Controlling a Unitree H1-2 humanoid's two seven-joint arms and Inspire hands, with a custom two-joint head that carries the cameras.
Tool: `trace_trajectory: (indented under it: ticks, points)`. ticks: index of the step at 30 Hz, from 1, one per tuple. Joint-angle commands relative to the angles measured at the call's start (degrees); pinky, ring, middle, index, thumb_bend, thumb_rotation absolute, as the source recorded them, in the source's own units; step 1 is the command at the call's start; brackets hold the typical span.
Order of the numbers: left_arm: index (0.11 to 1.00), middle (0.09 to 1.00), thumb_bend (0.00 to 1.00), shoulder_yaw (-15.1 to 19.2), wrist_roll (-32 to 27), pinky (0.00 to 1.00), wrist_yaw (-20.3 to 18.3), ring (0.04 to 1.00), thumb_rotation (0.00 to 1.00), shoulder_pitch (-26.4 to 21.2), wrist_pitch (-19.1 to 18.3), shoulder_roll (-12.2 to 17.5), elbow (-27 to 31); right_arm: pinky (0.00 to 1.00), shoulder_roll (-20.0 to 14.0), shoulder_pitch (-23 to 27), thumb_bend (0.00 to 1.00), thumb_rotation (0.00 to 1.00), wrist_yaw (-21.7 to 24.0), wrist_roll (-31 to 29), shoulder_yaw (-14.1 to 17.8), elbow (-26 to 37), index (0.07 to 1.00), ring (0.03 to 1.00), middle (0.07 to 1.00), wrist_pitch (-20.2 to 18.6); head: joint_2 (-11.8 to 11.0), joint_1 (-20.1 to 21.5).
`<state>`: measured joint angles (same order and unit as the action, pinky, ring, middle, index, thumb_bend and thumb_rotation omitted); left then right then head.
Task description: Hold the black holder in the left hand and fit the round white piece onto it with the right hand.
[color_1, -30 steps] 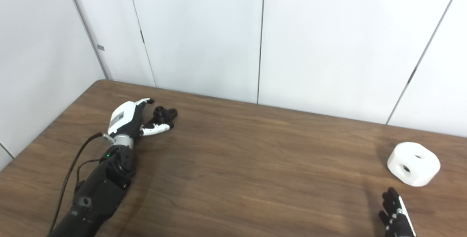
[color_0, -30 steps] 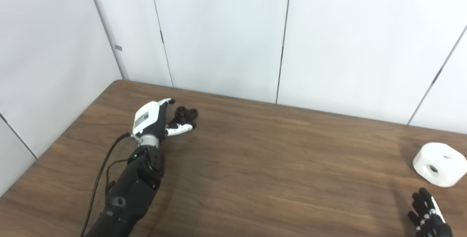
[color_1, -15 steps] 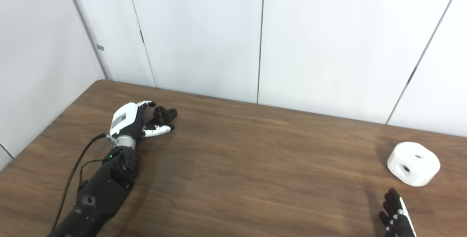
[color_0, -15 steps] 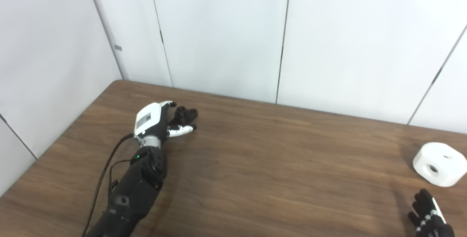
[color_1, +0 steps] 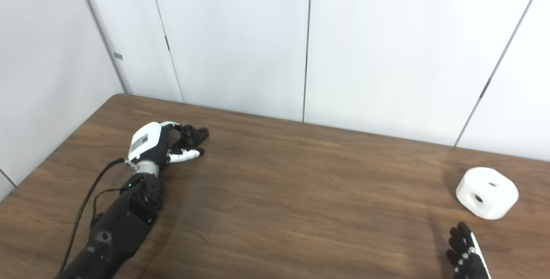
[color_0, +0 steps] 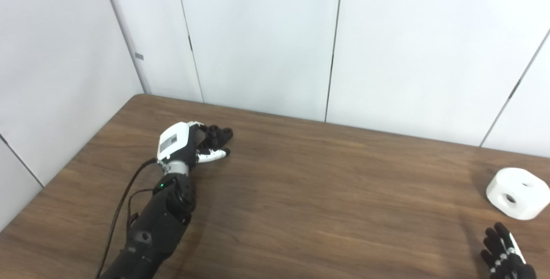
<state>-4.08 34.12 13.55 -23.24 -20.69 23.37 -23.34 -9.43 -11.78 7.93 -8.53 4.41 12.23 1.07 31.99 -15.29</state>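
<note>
The black holder (color_0: 220,135) lies on the table at the far left. My left hand (color_0: 182,143) is right beside it. The fingers (color_0: 198,127) curl over the holder's left side and the thumb (color_0: 211,154) reaches out in front of it; the hand is half closed around the holder, which still rests on the table. The round white piece (color_0: 517,193), with holes in its top and side, lies at the far right. My right hand (color_0: 502,253) is open at the bottom right edge, just in front of the white piece and apart from it; only its fingers show.
The brown wooden table (color_0: 326,193) ends at white wall panels (color_0: 258,38) behind and to the left. A black cable (color_0: 122,197) runs along my left forearm. The holder and the white piece lie far apart.
My left hand's fingers have curled down and in around the black holder, and the thumb has drawn a little closer. The holder, the white piece and my right hand have hardly moved.
</note>
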Motion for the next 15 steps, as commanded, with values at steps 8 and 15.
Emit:
trace_trajectory:
  ticks: [8, 15]
  points:
    - [0.729, 0.888, 0.87, -1.0, 2.5, 0.98, 0.7, 0.947, 0.37, -2.1, -2.2, 2.8, 0.6, 1.0, -0.7, -1.9, 0.58, 1.0, 0.2, -0.6, 0.2, 0.6, 0.969, 0.988, 0.974, -1.7, 0.4, -0.3]
    - [0.715, 0.883, 0.87, -2.0, 2.5, 0.98, 0.3, 0.95, 0.37, -2.2, -3.3, 3.3, 0.2, 1.0, -1.0, -1.8, 0.58, 1.0, 0.5, -1.0, 0.2, 0.2, 0.973, 0.988, 0.977, -1.0, 0.5, -0.4]
